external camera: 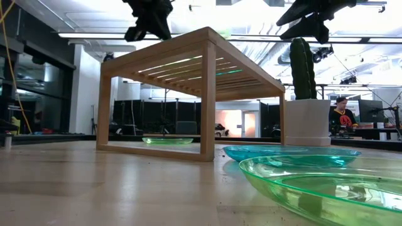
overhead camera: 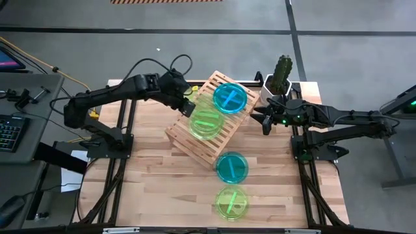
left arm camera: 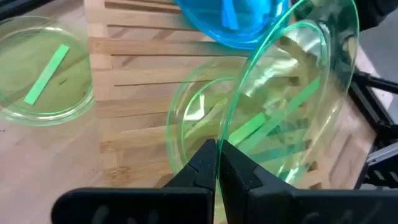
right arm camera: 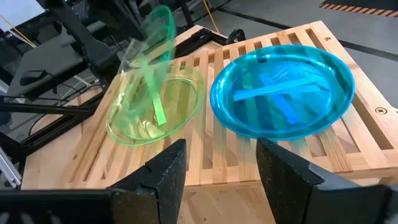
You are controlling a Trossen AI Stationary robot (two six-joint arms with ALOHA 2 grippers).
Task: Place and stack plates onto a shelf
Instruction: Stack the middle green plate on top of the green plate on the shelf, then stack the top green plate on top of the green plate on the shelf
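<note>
Nearest me, a lime-green plate (overhead camera: 232, 202) and a teal one (overhead camera: 231, 167) sit on the tabletop (overhead camera: 156, 188), not yet shelved. Further back, the shelf (overhead camera: 188, 140) holds two stacked teal plates (right arm camera: 283, 90) and a green one (right arm camera: 152, 112). The left gripper (left arm camera: 216, 163) has its jaws pinched on the rim of a tilted green plate (left arm camera: 298, 99) just over that one. The right gripper (right arm camera: 214, 165) hangs nearby, jaws spread. These look light, thin and slippery, so the rim's probably the only decent hold.

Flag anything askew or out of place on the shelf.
The shelf sits skewed on the table. Over it, the left gripper pinches a green plate by its rim, tilted steeply above another green plate lying flat.
</note>
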